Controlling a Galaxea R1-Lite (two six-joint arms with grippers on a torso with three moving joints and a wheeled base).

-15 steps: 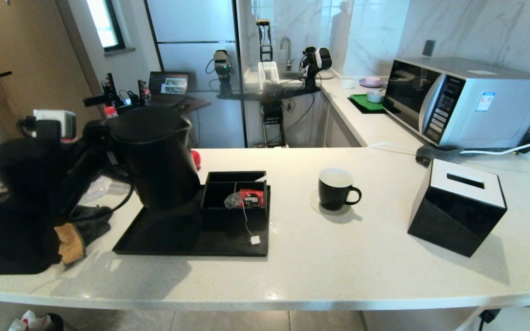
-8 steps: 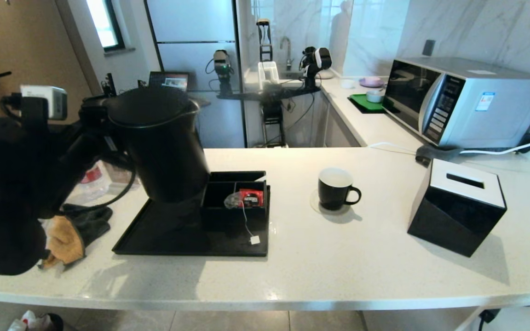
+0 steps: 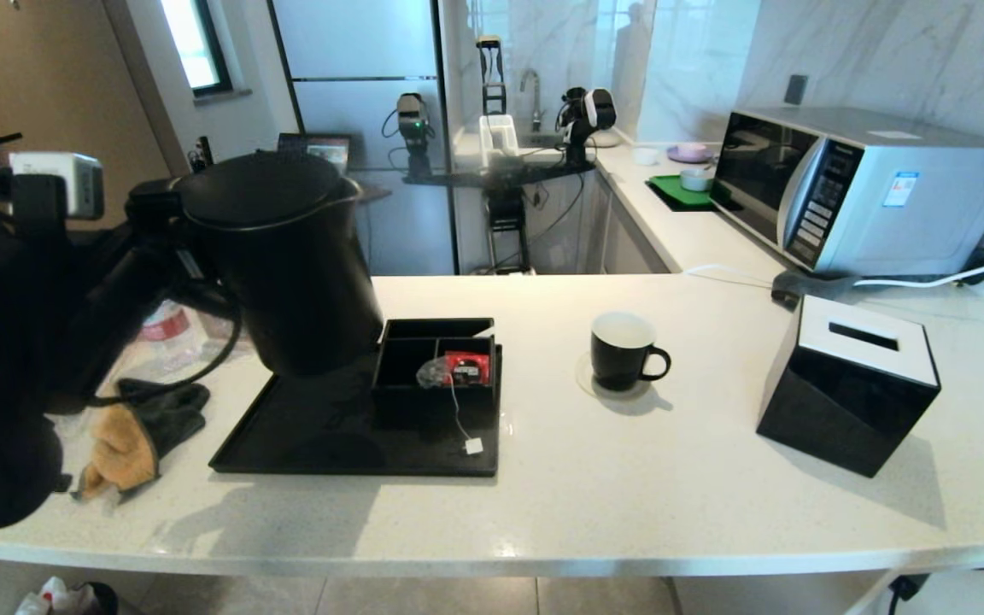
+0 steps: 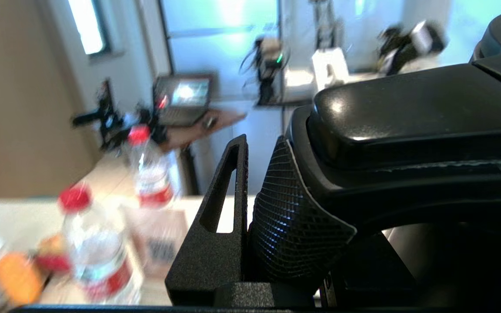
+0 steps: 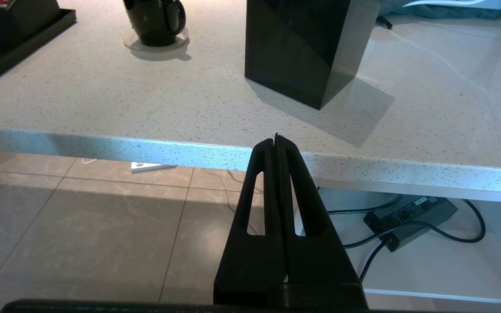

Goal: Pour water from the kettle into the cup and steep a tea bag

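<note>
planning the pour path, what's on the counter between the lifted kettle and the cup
In the head view, between the kettle and the cup sits the divided black box holding the tea bag, then bare counter.

Matte black kettle (image 3: 283, 256), glossy black cup (image 3: 623, 351) white inside, speckled pale counter (image 3: 629, 478)

Matte black slotted tool fingers (image 5: 276, 208)

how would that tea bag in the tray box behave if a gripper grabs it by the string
The tea bag looks like a small soft pouch, so it would probably hang limp and swing. Its thin string trails loosely down to the tag on the tray, suggesting it is floppy and very light. It lies against a red packet, which might get dragged along.
</note>
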